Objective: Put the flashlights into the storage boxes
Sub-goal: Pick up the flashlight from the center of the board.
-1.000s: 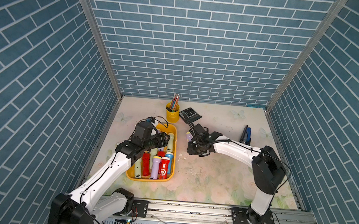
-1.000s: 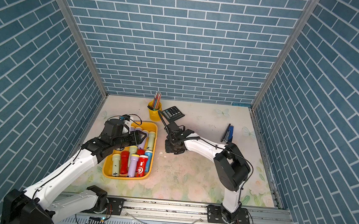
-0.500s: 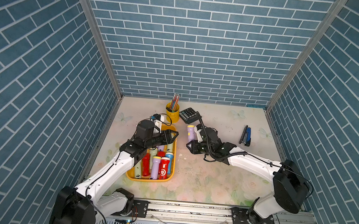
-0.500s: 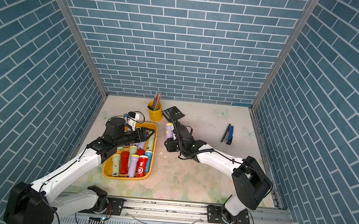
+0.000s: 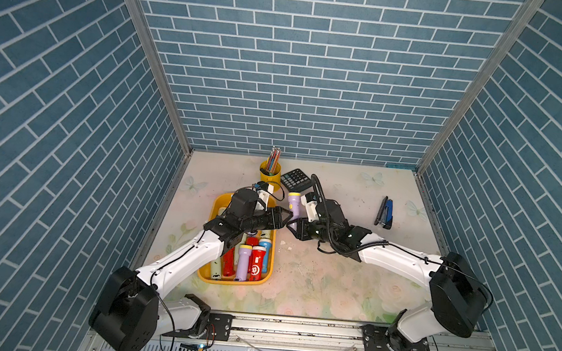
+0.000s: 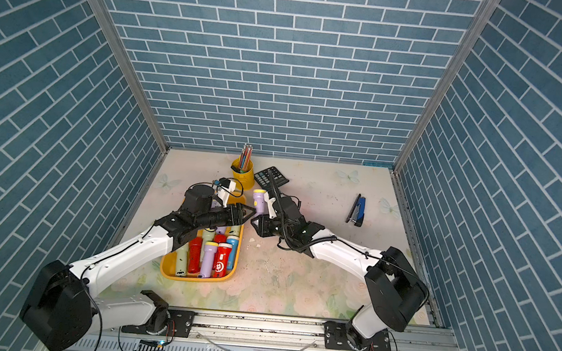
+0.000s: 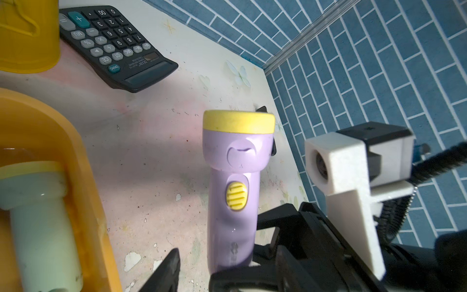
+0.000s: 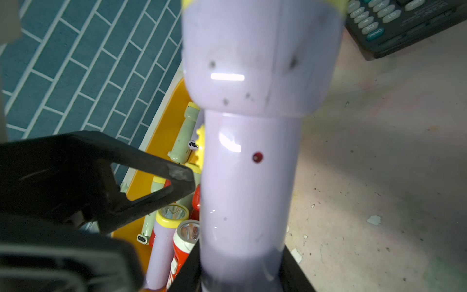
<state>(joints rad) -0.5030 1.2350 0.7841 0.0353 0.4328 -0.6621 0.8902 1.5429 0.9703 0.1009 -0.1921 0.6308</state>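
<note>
Calculator [image 7: 113, 48], left wrist view, seen upside down:
- digits 0 to 9 and "00"
- "+" on a teal key
- "−", "×", "÷", "%"
- "MU", "CE", "GT"
- "ON/AC" on a teal key
- three memory keys, seemingly "MRC", "M−", "M+"
- small white print beside the display, too fine to read

Calculator [image 8: 404, 22], right wrist view: "CE", "GT", "MU" and "ON/AC", blurred.

Red flashlight [image 5: 257, 264], top view: white cog-shaped mark, no lettering legible.

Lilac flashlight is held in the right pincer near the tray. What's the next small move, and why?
Probably ease the open left pincer forward around the lilac flashlight and close: the right pincer grips only its tail, beside the tray, and the left already faces it.
</note>
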